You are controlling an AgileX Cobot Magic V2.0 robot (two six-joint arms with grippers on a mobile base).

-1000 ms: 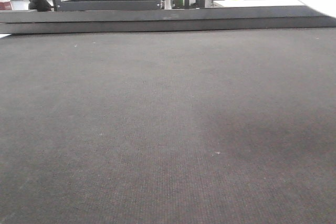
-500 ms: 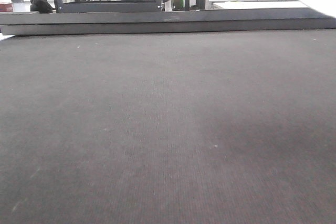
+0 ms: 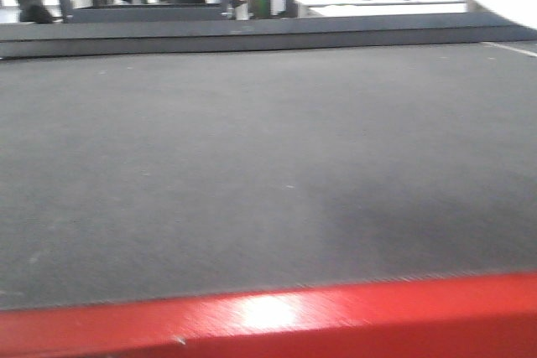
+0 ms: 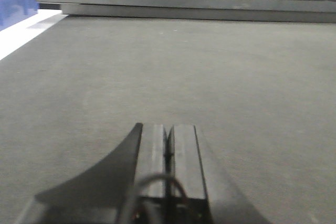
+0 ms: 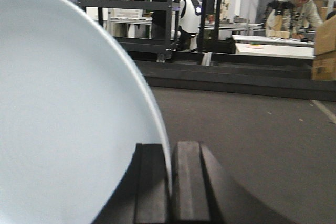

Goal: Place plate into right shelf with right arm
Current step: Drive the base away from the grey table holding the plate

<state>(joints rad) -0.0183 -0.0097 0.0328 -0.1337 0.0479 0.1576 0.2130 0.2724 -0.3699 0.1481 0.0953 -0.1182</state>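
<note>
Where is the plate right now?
The plate fills the left of the right wrist view, its rim clamped in the right end effector, with the dark mat beyond; its edge also shows in the front view's top right corner.

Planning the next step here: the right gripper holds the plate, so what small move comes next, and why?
Probably keep the right gripper clamped on the plate and swing slowly rightward: the plate is pinched at its rim, on edge, and no shelf shows in any view.
</note>
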